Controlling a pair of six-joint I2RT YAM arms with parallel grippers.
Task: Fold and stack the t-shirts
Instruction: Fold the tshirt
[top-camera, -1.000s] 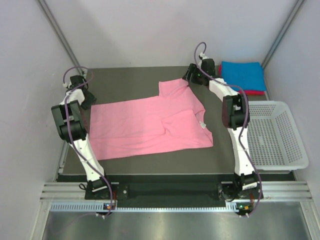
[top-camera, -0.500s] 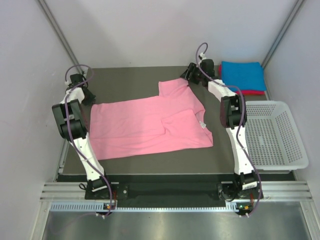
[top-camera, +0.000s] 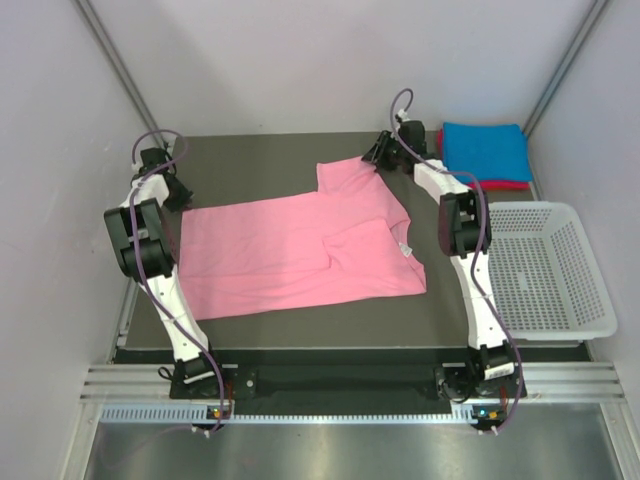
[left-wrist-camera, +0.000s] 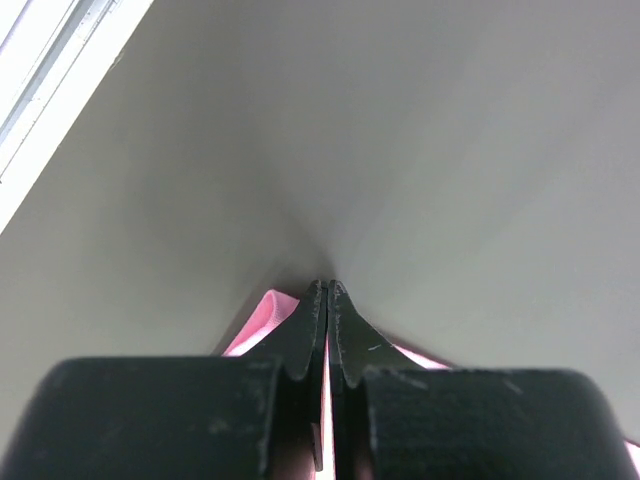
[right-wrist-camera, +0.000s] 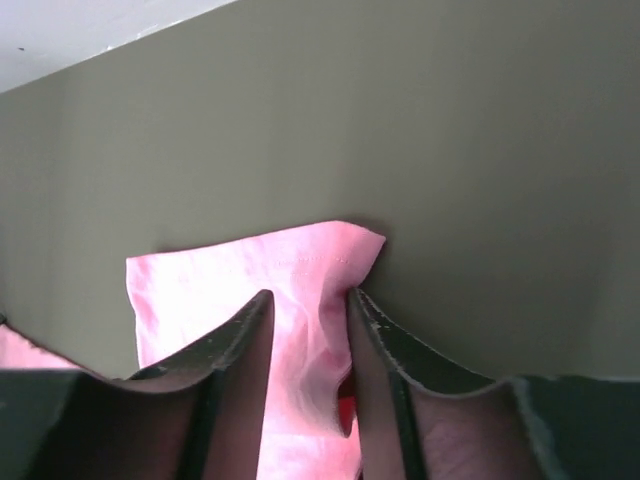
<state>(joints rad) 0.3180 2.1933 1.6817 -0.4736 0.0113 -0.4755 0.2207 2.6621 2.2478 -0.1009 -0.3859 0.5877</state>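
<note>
A light pink t-shirt (top-camera: 300, 250) lies spread on the dark table, partly folded on its right side. My left gripper (top-camera: 178, 198) is at the shirt's far left corner. In the left wrist view its jaws (left-wrist-camera: 327, 285) are pressed together with a strip of pink cloth (left-wrist-camera: 262, 318) pinched between them. My right gripper (top-camera: 375, 160) is at the far sleeve corner. In the right wrist view its jaws (right-wrist-camera: 308, 295) stand apart astride the pink sleeve (right-wrist-camera: 250, 270), which bunches up between them. A folded bright blue t-shirt (top-camera: 486, 150) lies on a magenta-red one (top-camera: 515, 184) at the back right.
A white mesh basket (top-camera: 540, 208) stands on the table at its right edge, beside the right arm. Grey walls close in the left, back and right sides. Bare dark mat (top-camera: 260, 160) shows behind the pink shirt.
The left jaws have closed on the shirt's corner. The right jaws have narrowed around the sleeve, and the right gripper has shifted slightly left onto it.
</note>
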